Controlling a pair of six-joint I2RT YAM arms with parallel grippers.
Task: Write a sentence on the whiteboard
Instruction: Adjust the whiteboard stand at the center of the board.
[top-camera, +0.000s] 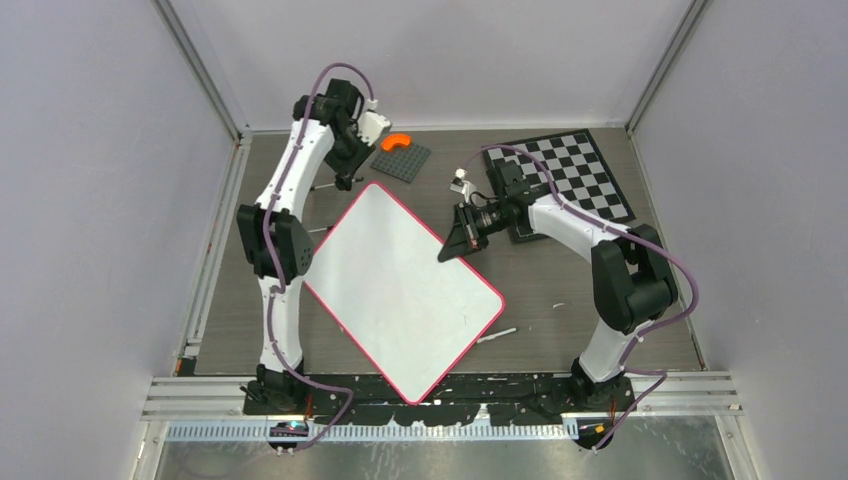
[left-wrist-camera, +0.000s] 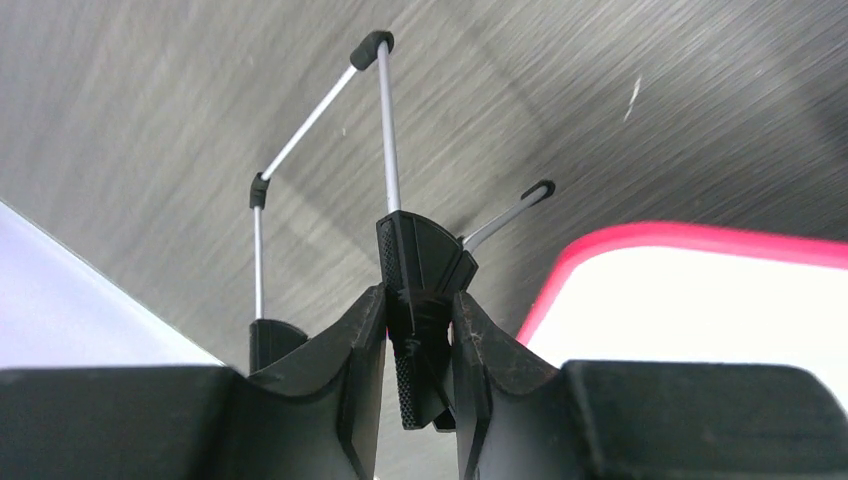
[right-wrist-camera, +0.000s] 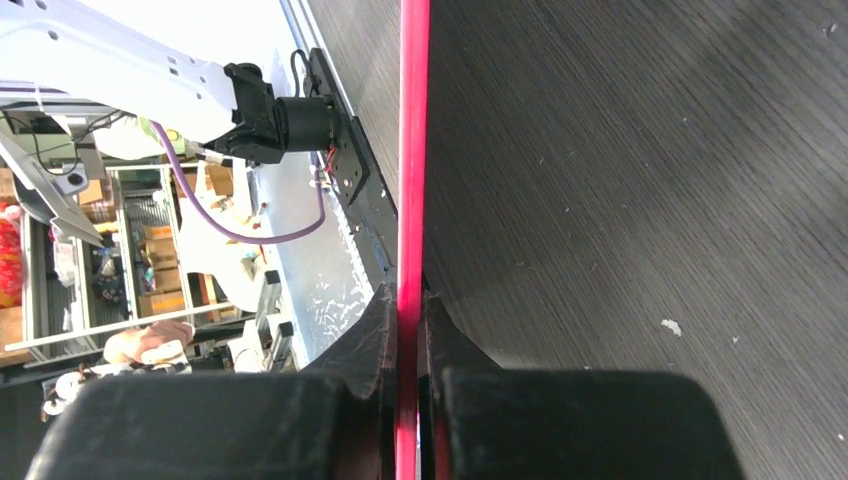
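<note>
**Dark tabletop, grey-walled cell: right arm engaged at the board, left at a wire stand**

Dark wood-grain table (top-camera: 560, 330), pale walls on three sides. The whiteboard (top-camera: 400, 280) sits mid-table, turned diagonally, one corner toward the arm bases and one toward the far left. Its red-pink rim shows all round and its face reads white from above.

Right gripper (top-camera: 450, 250): at the board's right-hand long edge. In the wrist view the fingers are pinched tight on the rim (right-wrist-camera: 413, 150), seen edge-on. Whether the board lies flat or is raised on that side, I cannot tell.

Left gripper (top-camera: 345, 178): reached out to the board's far-left corner. In the wrist view the jaws are drawn in narrow, one finger against each side of the black hub (left-wrist-camera: 420, 250) of a wire stand (left-wrist-camera: 385, 130). The board corner lies just beside it.

Also on the table:
- chessboard (top-camera: 572, 178), far right
- grey studded plate (top-camera: 402, 160) with an orange piece (top-camera: 398, 142), far centre
- white pen (top-camera: 497, 336), near the board's lower right edge
</note>
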